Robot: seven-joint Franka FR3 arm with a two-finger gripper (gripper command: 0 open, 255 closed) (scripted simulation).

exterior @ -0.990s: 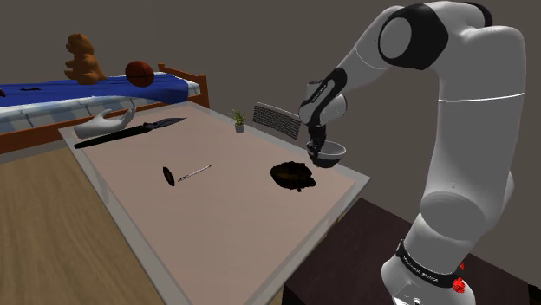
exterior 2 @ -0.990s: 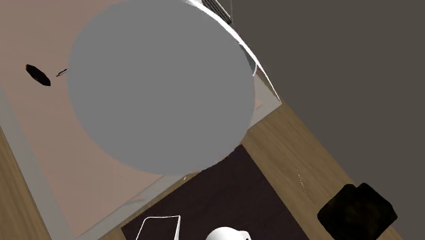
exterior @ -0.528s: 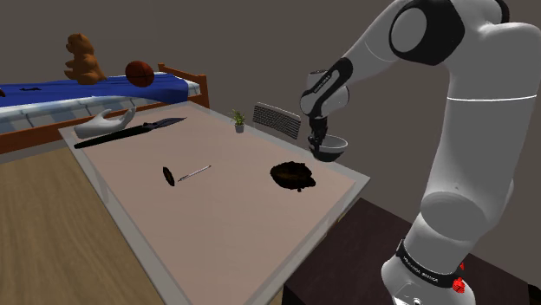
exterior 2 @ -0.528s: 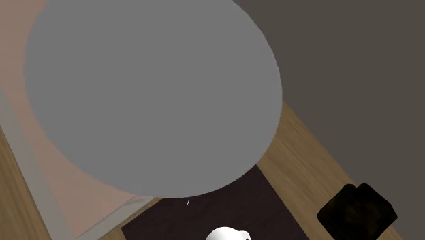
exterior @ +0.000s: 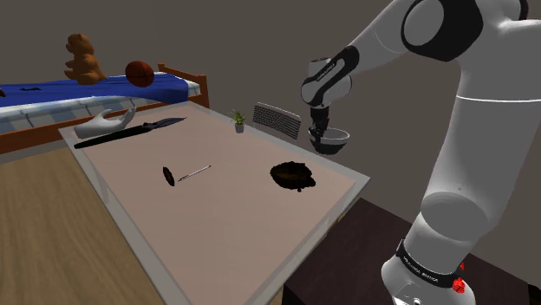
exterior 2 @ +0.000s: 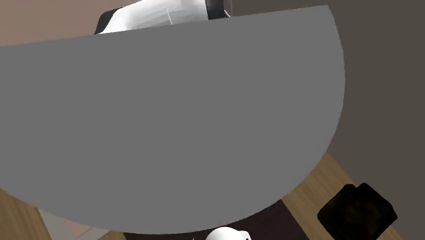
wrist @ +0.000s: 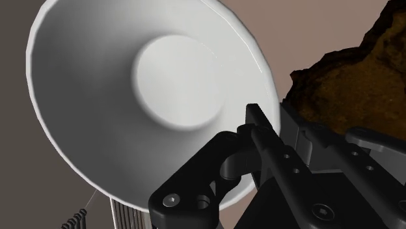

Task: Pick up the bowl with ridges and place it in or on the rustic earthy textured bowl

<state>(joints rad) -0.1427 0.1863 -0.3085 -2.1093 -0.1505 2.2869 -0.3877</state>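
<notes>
Against a second ago, the grey bowl (exterior: 332, 139) hangs higher over the table (exterior: 225, 217), carried up by the arm (exterior: 468, 130). The gripper (exterior: 321, 132) stays clenched on its rim. In the wrist view one black finger (wrist: 262, 139) presses the rim's inner side, with the dark brown bowl (wrist: 345, 84) close past it. In the shoulder view that rough bowl lies unmoved on the table, at seven o'clock of the lifted one and apart from it. In the second exterior view the grey part of the arm close to the camera takes up far more of the picture than it did.

The table top is pinkish brown with a pale edge. From the shoulder view's left it bears a white hand-shaped object (exterior: 104, 124), a long black blade (exterior: 130, 134), a small black oval (exterior: 166, 176), a thin pen (exterior: 194, 173), a little potted plant (exterior: 238, 121) and a grey slatted piece (exterior: 277, 119). At ten o'clock of the table stands a bed (exterior: 87, 94) with a blue cover, a brown teddy bear (exterior: 82, 57) and a reddish ball (exterior: 139, 73). The floor (exterior: 52, 234) is wood and the walls are dark grey. The dark stand (exterior: 347, 260) sits at five o'clock.
</notes>
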